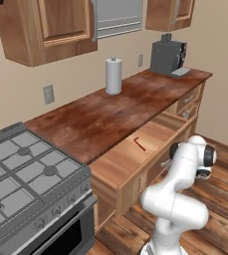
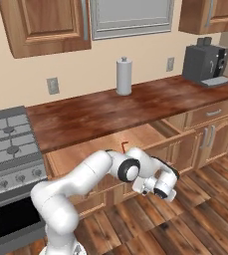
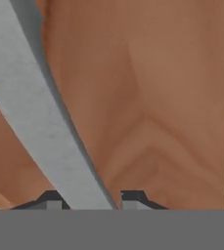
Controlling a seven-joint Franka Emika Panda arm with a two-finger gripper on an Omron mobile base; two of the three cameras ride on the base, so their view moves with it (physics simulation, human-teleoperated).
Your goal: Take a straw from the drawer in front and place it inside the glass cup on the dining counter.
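The wide light-wood drawer point(image 1: 128, 162) point(image 2: 78, 152) stands pulled out under the wood top beside the stove. On its floor lies the thin red straw point(image 1: 139, 144) point(image 2: 124, 146), bent end visible. My gripper point(image 3: 91, 197) is low in front of the drawer's panelled front point(image 3: 172, 97). Its metal bar handle point(image 3: 37, 122) runs slantwise between my two fingertips, which sit close against it. In the base views the hand point(image 1: 203, 162) point(image 2: 161, 188) hangs at the drawer's outer face, below the straw. The glass cup and the dining counter are out of view.
A stove point(image 1: 26, 169) adjoins the drawer on the left. On the reddish wood top point(image 1: 95, 119) stand a paper towel roll point(image 1: 113, 75) and a dark coffee machine point(image 1: 168, 56). Narrower drawers point(image 1: 187, 99) lie to the right, wall cabinets point(image 1: 46, 27) above, wood floor below.
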